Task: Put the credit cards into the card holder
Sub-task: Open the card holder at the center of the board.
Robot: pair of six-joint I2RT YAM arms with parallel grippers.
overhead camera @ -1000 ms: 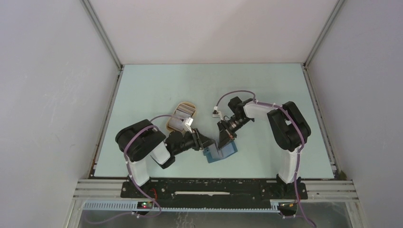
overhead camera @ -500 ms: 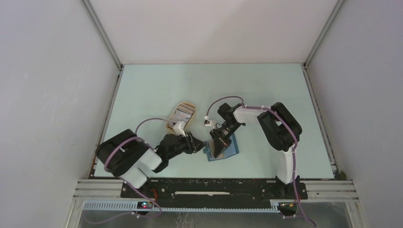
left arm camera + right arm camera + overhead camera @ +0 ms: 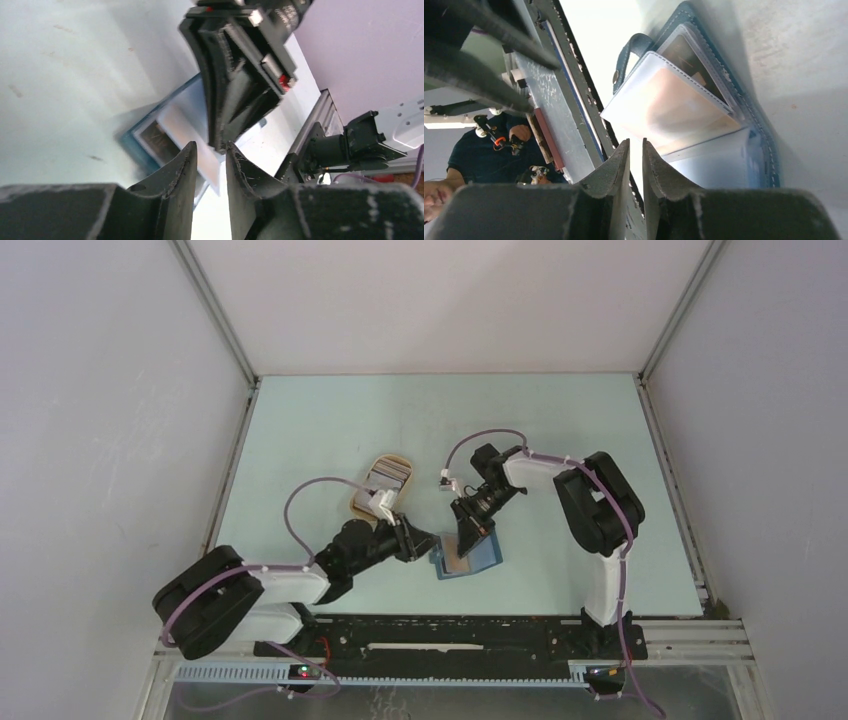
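Watching the left end effector (image 3: 210, 147), I am seeing its fingers slightly apart, pinching nothing, just left of the card holder (image 3: 482, 556). That is lying open on the table (image 3: 350, 420) near the front: teal outside, pale blue sleeves, a peach credit card (image 3: 674, 107) inside, its print too blurred to read. The right end effector (image 3: 635, 142), narrowly parted and empty, is hanging over it.

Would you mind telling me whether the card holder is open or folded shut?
Open: the card holder lies spread, clear sleeves exposed, its snap strap unfastened.

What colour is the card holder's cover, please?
The card holder is teal-blue, best in right wrist view.
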